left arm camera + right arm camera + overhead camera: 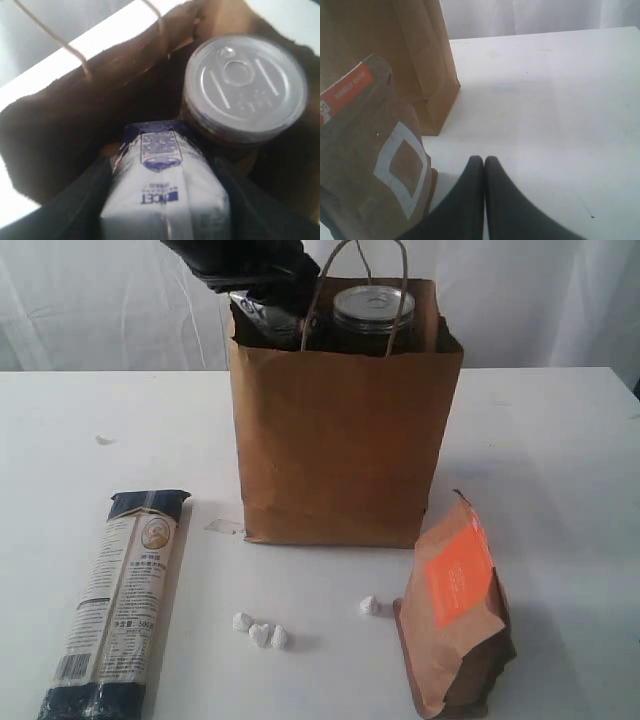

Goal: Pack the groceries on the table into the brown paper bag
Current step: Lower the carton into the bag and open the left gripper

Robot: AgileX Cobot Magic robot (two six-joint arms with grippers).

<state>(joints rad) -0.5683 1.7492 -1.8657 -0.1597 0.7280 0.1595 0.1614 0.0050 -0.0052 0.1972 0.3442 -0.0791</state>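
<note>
Left wrist view gave me the left end effector (161,167) clamped wide on the small white carton (167,202), inside the mouth of the brown paper bag (340,430). The silver-topped tin (245,85) stood just beside it, also in the bag. My right end effector (484,165) was fully closed and empty, low over the desk (545,100), with the brown pouch (370,150) close beside it. The pasta packet (115,605) lay well apart from both.

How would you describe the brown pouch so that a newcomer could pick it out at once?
Find the tall brown paper bag standing mid-table. Near its front right corner in the exterior view stands a smaller brown pouch. Its orange label sets it apart from the plain bag and the flat dark-blue pasta packet.
</note>
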